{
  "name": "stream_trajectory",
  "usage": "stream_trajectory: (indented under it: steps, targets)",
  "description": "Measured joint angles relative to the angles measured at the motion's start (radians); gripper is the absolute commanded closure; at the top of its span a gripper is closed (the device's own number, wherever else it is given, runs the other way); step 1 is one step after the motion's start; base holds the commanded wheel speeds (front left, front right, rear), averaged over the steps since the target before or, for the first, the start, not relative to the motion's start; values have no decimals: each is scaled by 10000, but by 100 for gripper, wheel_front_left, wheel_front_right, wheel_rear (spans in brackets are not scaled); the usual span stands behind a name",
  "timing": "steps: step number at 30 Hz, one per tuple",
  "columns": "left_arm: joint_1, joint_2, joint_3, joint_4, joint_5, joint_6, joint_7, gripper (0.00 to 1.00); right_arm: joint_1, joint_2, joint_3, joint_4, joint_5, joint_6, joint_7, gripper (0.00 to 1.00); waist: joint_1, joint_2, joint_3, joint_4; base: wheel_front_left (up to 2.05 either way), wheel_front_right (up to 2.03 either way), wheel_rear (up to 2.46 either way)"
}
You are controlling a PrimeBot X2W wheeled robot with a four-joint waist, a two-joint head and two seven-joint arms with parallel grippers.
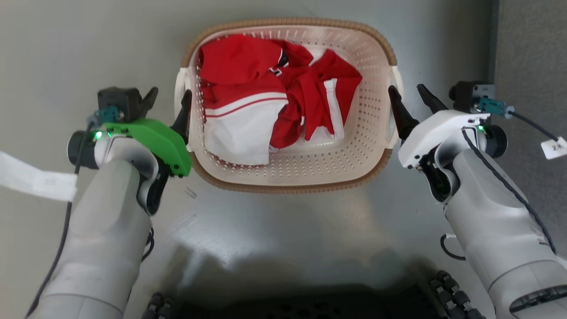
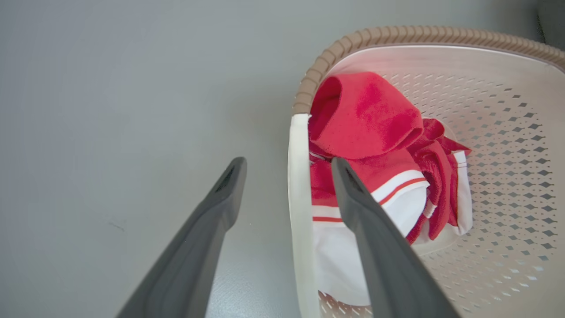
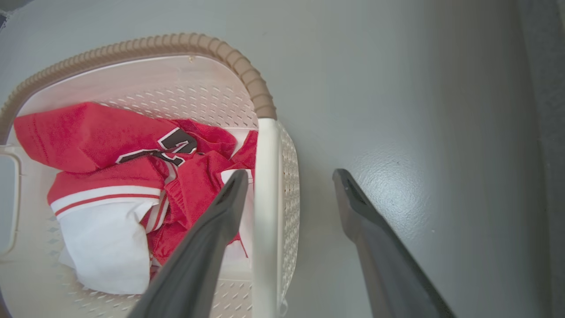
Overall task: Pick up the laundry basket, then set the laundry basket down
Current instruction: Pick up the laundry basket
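Both the left pincer (image 1: 170,95) and right pincer (image 1: 405,91) gape wide, straddling handles (image 1: 179,86) of the laundry basket (image 1: 288,21), clasping nothing.

We stand on a bare, smooth grey floor (image 1: 283,230) with a dull sheen. It reads as a plain indoor room, more a test space than a furnished home, and we cannot tell further. From one to three o'clock a darker, rough-textured grey strip (image 1: 531,44) borders the floor. The domestic note is the laundry basket (image 1: 288,22) at twelve o'clock, holding red and white clothes (image 1: 248,66). At three o'clock a numbered paper tag (image 1: 556,147) hangs from a black cable (image 1: 531,125), a lab-like touch.
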Motion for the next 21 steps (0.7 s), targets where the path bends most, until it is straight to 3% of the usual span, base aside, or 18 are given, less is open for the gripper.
stream_trajectory:
  steps: [10,11,12,15,16,17,18,19,20,21]
  targets:
    - [-733,-15,-491,836,-466,-8,276,0,-690,0,295,832,146,59,77,0,0,0,785,60,0,0,0]
    - [-761,-25,-554,909,-531,-8,276,5,-714,0,316,903,174,82,75,0,-1,0,813,78,0,0,0]
    - [-779,-33,-598,959,-591,-8,274,15,-736,0,347,970,209,113,67,8,-1,0,832,98,0,0,0]
    - [-834,-36,-713,1064,-729,-10,253,25,-859,2,443,1093,221,134,21,21,0,0,854,140,0,0,0]
    - [-872,-52,-771,1114,-803,-15,245,41,-906,2,470,1122,222,134,-42,50,-1,0,852,148,0,0,0]
    - [-918,-67,-826,1168,-865,-27,245,41,-954,0,502,1149,228,134,-44,50,-1,0,848,155,0,0,0]
    - [-960,-82,-890,1214,-918,-35,245,57,-1008,-2,546,1177,245,136,-107,65,-1,0,842,162,0,0,0]
    - [-996,-98,-934,1244,-955,-36,245,84,-1058,-2,583,1202,291,136,-134,87,-1,0,835,168,0,0,0]
    - [-1024,-111,-976,1269,-999,-36,245,100,-1094,0,621,1225,330,138,-176,100,-1,0,827,173,0,0,0]
    - [-1047,-121,-1022,1283,-1018,-36,240,100,-1119,0,658,1254,353,144,-207,100,-1,0,817,177,0,0,0]
